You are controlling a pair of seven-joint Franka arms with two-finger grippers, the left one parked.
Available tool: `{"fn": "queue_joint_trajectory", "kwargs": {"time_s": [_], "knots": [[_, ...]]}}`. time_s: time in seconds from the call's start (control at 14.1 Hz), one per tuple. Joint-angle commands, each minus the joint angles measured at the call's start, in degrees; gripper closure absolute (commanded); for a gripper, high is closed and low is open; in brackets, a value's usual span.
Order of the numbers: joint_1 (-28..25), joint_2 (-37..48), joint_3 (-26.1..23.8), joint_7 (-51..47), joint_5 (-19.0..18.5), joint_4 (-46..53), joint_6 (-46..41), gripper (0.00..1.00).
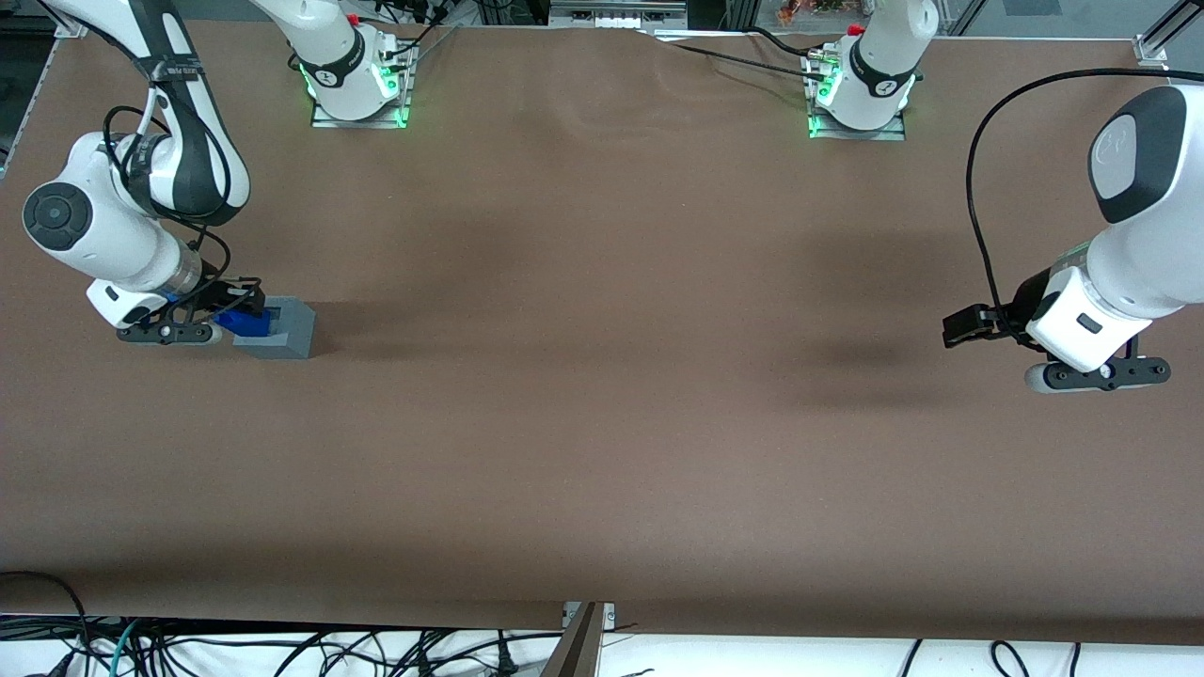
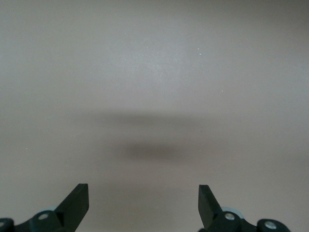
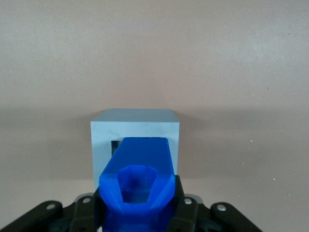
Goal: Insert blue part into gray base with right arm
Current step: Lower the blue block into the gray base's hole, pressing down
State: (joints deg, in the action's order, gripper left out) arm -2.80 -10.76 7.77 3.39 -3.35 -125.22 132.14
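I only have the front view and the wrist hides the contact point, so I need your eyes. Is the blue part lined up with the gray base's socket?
Observer: In the right wrist view the blue part points at the socket of the gray base, its tip at the opening.
Operator: Does the gripper have it?
Observer: Yes, the gripper is shut on it, one finger on each flank.
Operator: Is the socket blocked?
Observer: A dark strip of the socket shows beside the tip; the rest is hidden by the blue part.
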Motion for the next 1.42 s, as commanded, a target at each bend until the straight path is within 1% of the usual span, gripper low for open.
{"fn": "queue_joint_trajectory", "kwargs": {"time_s": [0.0, 0.71, 0.92, 1.35], "knots": [[0.3, 1.7, -0.2, 0.9, 0.9, -0.7, -2.3, 0.77], [0.3, 1.6, -0.5, 2.2, 1.5, -0.7, -1.1, 0.78], [0.3, 1.4, -0.5, 2.2, 2.9, -0.7, -0.3, 0.78], [0.3, 0.9, -0.5, 2.2, 3.1, -1.0, 0.7, 0.78]]}}
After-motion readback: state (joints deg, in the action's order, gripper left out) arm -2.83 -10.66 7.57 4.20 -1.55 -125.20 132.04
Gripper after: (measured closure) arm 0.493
